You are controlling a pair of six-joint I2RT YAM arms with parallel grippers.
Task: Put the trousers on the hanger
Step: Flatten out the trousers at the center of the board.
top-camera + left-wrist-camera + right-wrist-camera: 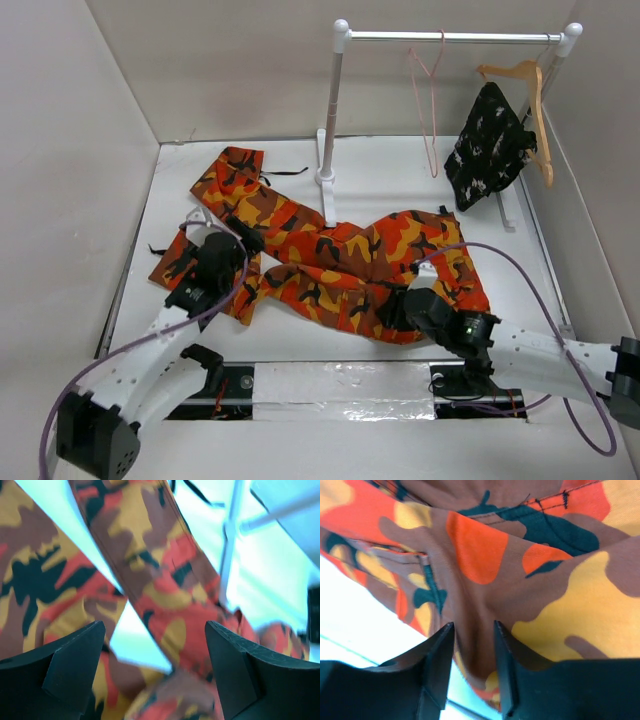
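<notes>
Across the middle of the top view, the trousers are spread flat on the white table, running from the upper left down to the lower right. The hanger is seen at the upper right, hung from the rail, well apart from the trousers. A wooden hanger carrying a black garment is hung further right on the same rail. The left gripper is placed over the left part of the trousers, and the right gripper is set at their lower edge, right of centre.

Through the left wrist view, which is blurred, the left gripper is shown released: its fingers are held wide apart at the bottom of the frame, and nothing is caught between them. Two bands of the trousers are seen beyond, with table showing between and to the right.

Through the right wrist view, the trousers fill most of the frame, with table at the lower left. The fingers of the right gripper are held narrowly apart at the bottom centre, and a fold of fabric is seen in the gap. Whether that fold is pinched cannot be told.
</notes>
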